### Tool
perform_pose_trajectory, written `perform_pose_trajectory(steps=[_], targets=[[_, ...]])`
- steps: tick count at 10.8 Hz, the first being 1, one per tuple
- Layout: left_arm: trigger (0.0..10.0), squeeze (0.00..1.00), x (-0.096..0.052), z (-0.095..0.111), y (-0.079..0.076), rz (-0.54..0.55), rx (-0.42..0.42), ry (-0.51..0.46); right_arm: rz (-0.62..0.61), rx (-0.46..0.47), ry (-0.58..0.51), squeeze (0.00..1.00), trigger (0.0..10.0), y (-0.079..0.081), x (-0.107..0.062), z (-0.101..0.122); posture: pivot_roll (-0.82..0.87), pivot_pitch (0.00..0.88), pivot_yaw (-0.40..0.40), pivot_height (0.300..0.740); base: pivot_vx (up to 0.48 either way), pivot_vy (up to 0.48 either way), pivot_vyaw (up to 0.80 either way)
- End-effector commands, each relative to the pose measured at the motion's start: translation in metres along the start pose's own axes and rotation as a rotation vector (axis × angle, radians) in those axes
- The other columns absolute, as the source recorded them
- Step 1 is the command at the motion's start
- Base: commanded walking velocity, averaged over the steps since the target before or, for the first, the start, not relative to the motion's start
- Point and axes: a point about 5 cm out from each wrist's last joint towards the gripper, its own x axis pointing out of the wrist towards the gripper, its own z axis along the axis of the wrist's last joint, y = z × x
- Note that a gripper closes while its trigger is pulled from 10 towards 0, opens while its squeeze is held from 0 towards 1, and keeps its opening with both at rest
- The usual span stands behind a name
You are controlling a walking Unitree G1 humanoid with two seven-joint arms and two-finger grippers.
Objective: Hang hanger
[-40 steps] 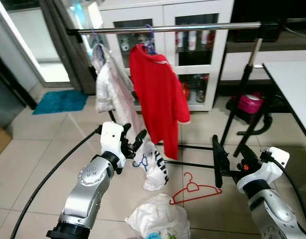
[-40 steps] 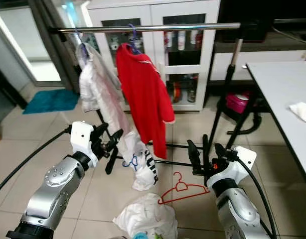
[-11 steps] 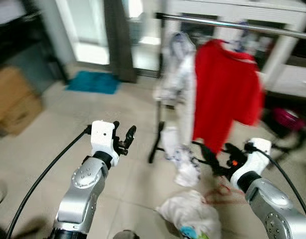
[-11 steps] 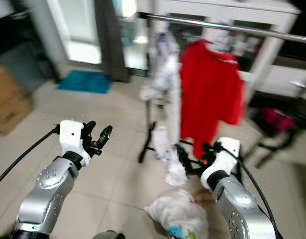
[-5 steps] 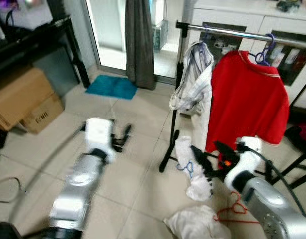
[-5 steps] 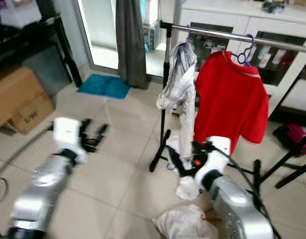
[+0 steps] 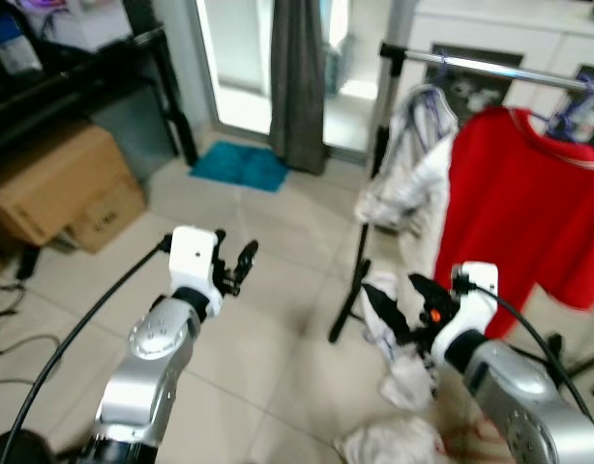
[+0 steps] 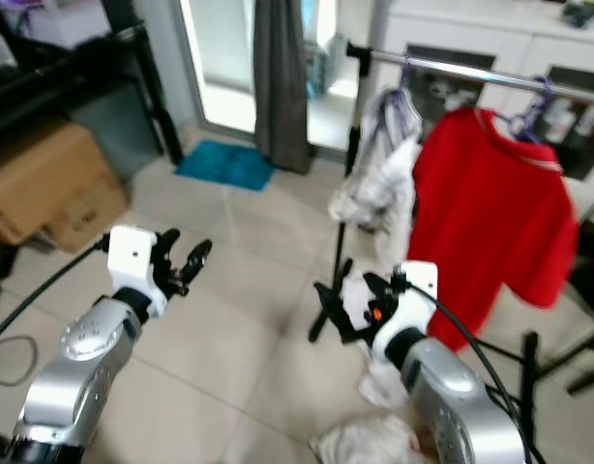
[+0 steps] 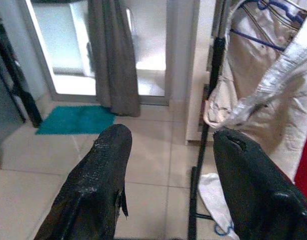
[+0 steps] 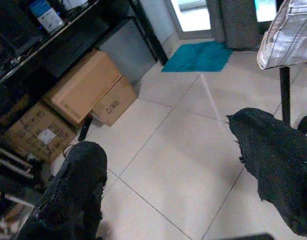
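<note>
Both grippers empty, held above the tiled floor [image 7: 278, 319]
Left gripper [image 7: 235, 266] and right gripper [image 7: 392, 307] each spread wide, gripping nothing.

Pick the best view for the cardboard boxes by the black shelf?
Right wrist view: the cardboard boxes sit sharp and whole at the upper left, above the left claw finger, printing visible on the smaller one. Both eye views show them at the left edge beside the black shelf, softer, with the nearest one cut off.

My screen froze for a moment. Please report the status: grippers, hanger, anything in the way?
Left gripper open, empty. Right gripper open, empty, near the rack pole. Red hanger blurred on the floor beside white clothes.
</note>
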Motion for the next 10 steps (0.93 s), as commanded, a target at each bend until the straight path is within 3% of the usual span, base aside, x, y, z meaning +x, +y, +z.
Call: perform_pose_trajectory(steps=[1, 3, 6, 10], targets=[[10.0, 0.0, 0.002, 0.001, -0.005, -0.019, 0.0, -0.001, -0.002, -0.011, 0.008, 0.0, 10.0, -0.002, -0.001, 0.0, -0.02, 0.0, 0.04, 0.74, 0.289, 0.0, 0.8], [10.0, 0.0, 0.002, 0.002, -0.005, -0.028, 0.014, 0.002, 0.003, 0.069, -0.006, 0.0, 10.0, -0.001, -0.001, 0.001, -0.02, 0.0, 0.043, 0.74, 0.289, 0.0, 0.4], [10.0, 0.0, 0.005, 0.005, -0.006, -0.059, 0.043, -0.002, 0.041, 0.042, -0.03, 0.0, 10.0, 0.004, 0.002, 0.007, 0.0, 0.0, 0.044, 0.74, 0.286, 0.0, 0.0], [10.0, 0.0, 0.004, 0.008, -0.008, -0.081, 0.054, -0.011, -0.054, 0.047, -0.144, 0.0, 10.0, -0.01, 0.01, 0.025, 0.01, 0.0, 0.026, 0.74, 0.297, 0.0, 0.0]])
